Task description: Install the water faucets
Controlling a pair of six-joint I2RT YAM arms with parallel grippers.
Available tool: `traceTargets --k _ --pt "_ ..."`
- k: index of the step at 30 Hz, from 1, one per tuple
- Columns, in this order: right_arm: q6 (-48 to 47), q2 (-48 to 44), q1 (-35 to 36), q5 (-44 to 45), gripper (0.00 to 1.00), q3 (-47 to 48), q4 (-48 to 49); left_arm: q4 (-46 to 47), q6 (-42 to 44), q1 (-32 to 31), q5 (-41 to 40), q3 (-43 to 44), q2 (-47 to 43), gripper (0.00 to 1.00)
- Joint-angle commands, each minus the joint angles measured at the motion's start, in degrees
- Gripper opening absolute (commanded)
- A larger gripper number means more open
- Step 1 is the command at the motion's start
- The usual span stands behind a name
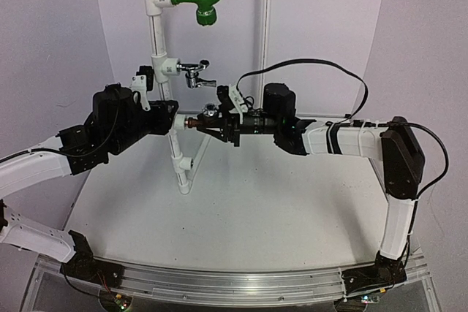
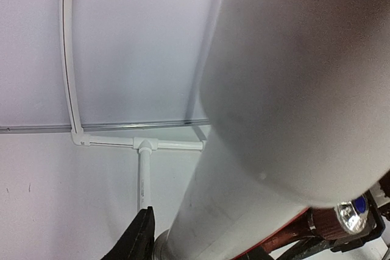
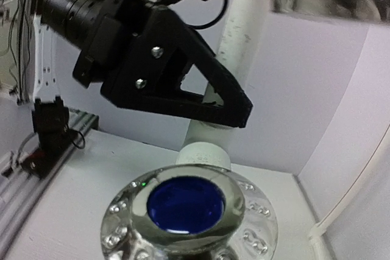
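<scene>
Now right claw (image 1: 213,126) pinches brown faucet (image 1: 194,121) against pipe (image 1: 156,34); left claw (image 1: 168,117) clamps pipe. Risk: tilted thread may jam, faucet may slip.

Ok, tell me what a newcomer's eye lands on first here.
Both arms meet at the white upright pipe mid-table: the left fingers grip it while the right fingers hold the dark reddish-brown faucet at a tee. Above, the chrome faucet already sits in its own fitting, and a bright green elbow juts out higher still.
</scene>
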Motion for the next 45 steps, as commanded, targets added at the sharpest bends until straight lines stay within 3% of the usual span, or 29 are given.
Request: traceTargets --k 1,9,15,19,23,26,28,30,32,34,38,41,45 --pt "30.71 3.04 1.58 5.72 0.00 4.05 9.50 -2.03 -7.26 -2.68 12.92 0.32 1.09 0.00" --pt "63.05 3.93 1.07 11.15 0.00 4.16 7.97 -2.03 -6.85 -2.71 13.84 1.10 1.99 0.00" --pt "99.61 8.83 -1.32 5.00 0.00 8.62 3.58 -1.93 -6.82 -2.68 13.94 1.33 2.31 0.00" --pt "114.19 9.39 -1.05 4.30 0.00 7.18 7.24 -2.00 -6.35 -2.68 13.65 1.18 2.33 0.00" --pt "121.61 7.36 -1.03 6.62 0.00 6.31 8.21 -2.04 -5.68 -2.68 13.01 0.84 2.23 0.00" --pt "121.95 4.14 -1.05 9.59 0.04 5.16 7.85 -2.00 -5.53 -2.68 12.30 0.42 2.32 0.00" --pt "120.33 2.38 -1.14 11.21 0.25 4.77 7.05 -1.97 -5.64 -2.68 11.80 0.14 1.95 0.00" --pt "117.04 1.64 -1.29 10.95 0.54 5.07 7.00 -1.87 -5.78 -2.68 11.45 -0.18 1.32 0.00" --pt "112.49 0.70 -1.55 10.51 0.73 4.31 7.00 -1.76 -5.85 -2.70 11.27 -0.51 0.69 0.00" --pt "105.94 -0.97 -1.93 10.54 0.85 2.39 7.05 -1.85 -5.95 -2.72 11.22 -0.73 -0.12 0.00" --pt "93.82 -5.52 -4.07 9.86 0.97 -3.85 7.13 -1.85 -6.22 -2.68 11.67 -1.40 -1.35 0.00" --pt "81.73 -9.90 -6.56 10.63 0.98 -9.67 6.22 -1.86 -6.48 -2.70 12.02 -1.74 -1.87 0.00" --pt "56.91 -14.23 -7.91 10.08 0.98 -13.08 3.38 -1.85 -6.31 -2.71 12.75 -1.84 -2.11 0.00"
